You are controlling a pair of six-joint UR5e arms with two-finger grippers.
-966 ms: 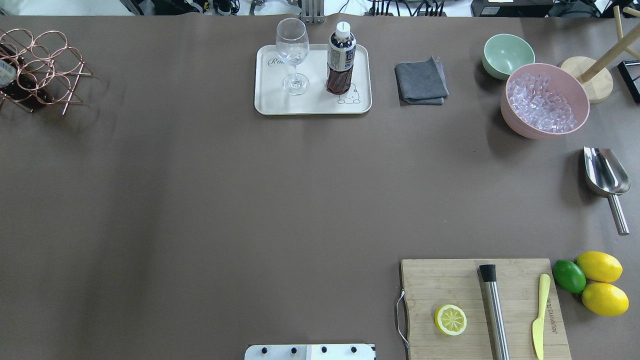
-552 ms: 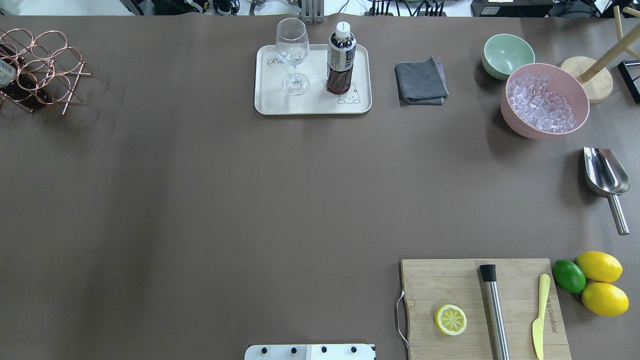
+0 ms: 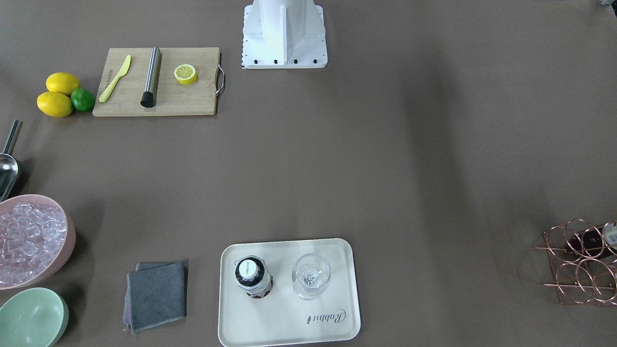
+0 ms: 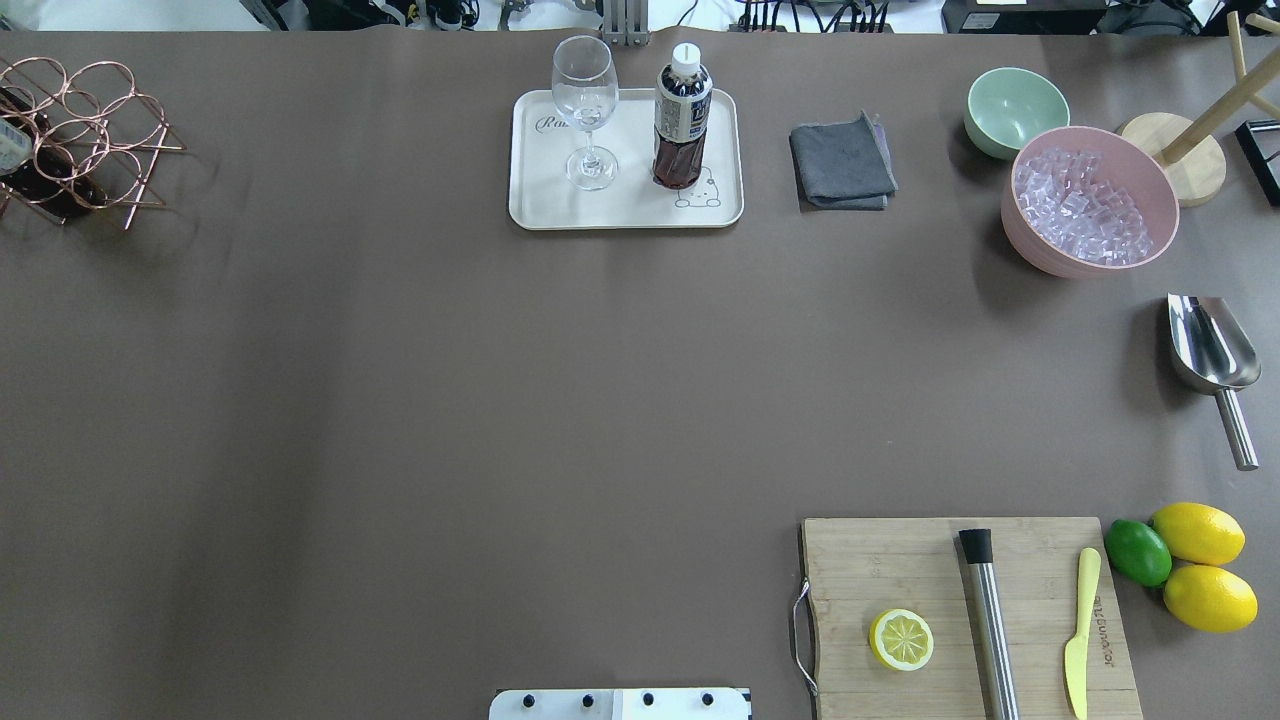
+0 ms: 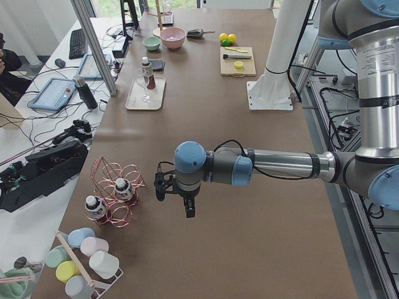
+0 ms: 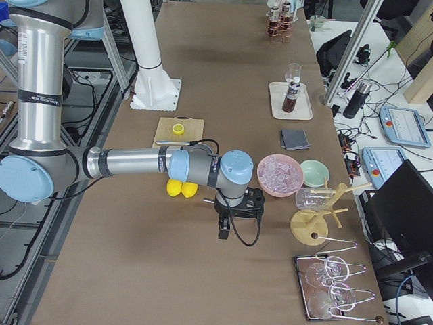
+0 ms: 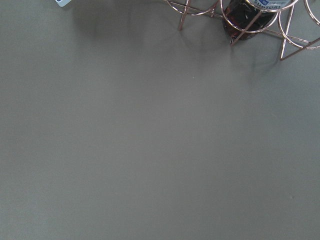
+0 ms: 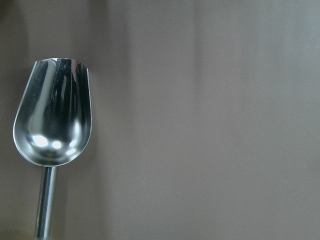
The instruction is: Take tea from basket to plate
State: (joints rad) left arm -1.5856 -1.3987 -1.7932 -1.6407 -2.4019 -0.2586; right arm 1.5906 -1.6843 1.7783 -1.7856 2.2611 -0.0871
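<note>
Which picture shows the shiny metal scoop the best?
The right wrist view: the shiny silver metal scoop is big and close, handle cropped. Overhead shows it whole but small; front-facing cuts it at the edge; the left side view shows it tiny.

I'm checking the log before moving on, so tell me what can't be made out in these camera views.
Left gripper: shows only in the exterior left view, open.
Right gripper: shows only in the exterior right view, open or shut unclear.
Basket: cut off by the overhead view's left edge, contents mostly out of frame.
Tea on the plate: label print too small to read.
</note>
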